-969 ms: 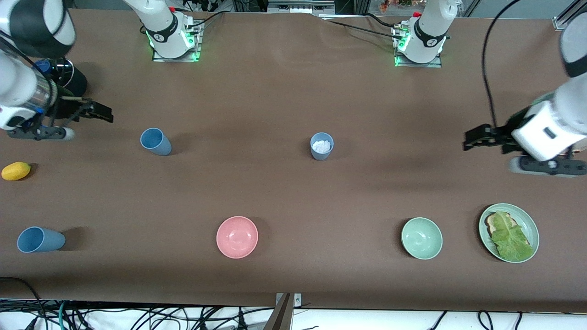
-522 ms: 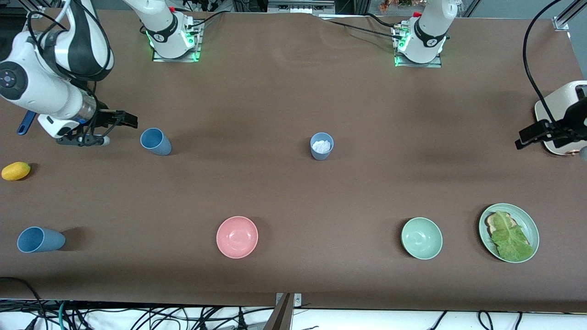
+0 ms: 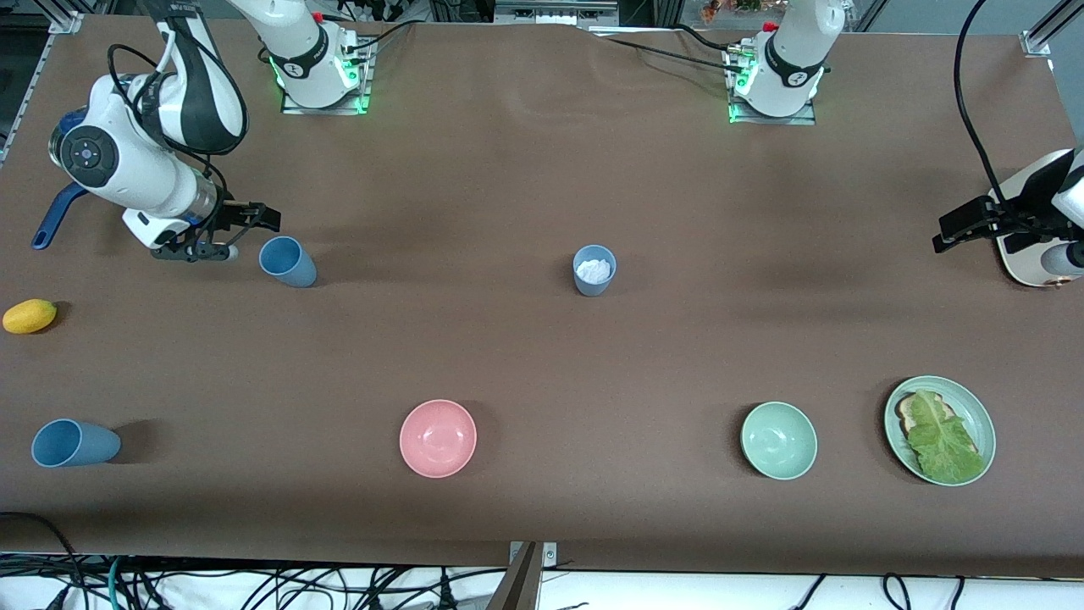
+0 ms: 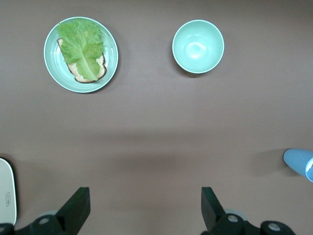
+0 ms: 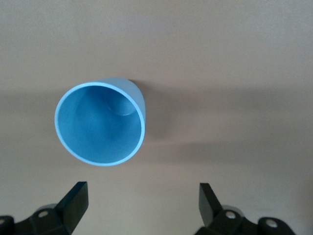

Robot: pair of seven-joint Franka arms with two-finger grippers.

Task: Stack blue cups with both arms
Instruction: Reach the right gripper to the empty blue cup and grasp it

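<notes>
The right tool [image 3: 254, 222] hangs low just beside an upright empty blue cup [image 3: 287, 262] near the right arm's end of the table [image 3: 508, 356]; in the right wrist view its fingers [image 5: 73, 203] stand wide apart with nothing between them, and the cup's round rim [image 5: 100, 125] lies just ahead of the gap, not yet inside it. The left tool [image 3: 961, 229] is over the left arm's end of the table, beside a white appliance [image 3: 1029, 254], its fingers [image 4: 78, 210] also spread and empty; this arm appears to wait. A second blue cup with something white in it [image 3: 594, 269] stands in the middle of the table, well apart from both tools, and a third blue cup [image 3: 72, 443] sits well apart from the right tool, clearly in from the table's edge nearest the front camera. A pink bowl [image 3: 438, 438], a pale-green bowl [image 3: 778, 440], a plate with lettuce [image 3: 978, 407] and a yellow fruit [image 3: 30, 316] are not part of the job. The cups look like light, stiff, matte plastic: unlikely to crush, but easy to tip or push aside. The tapered wall should be pinched across its width just below the rim, squarely, so the cup does not slide downward out of the fingers.
</notes>
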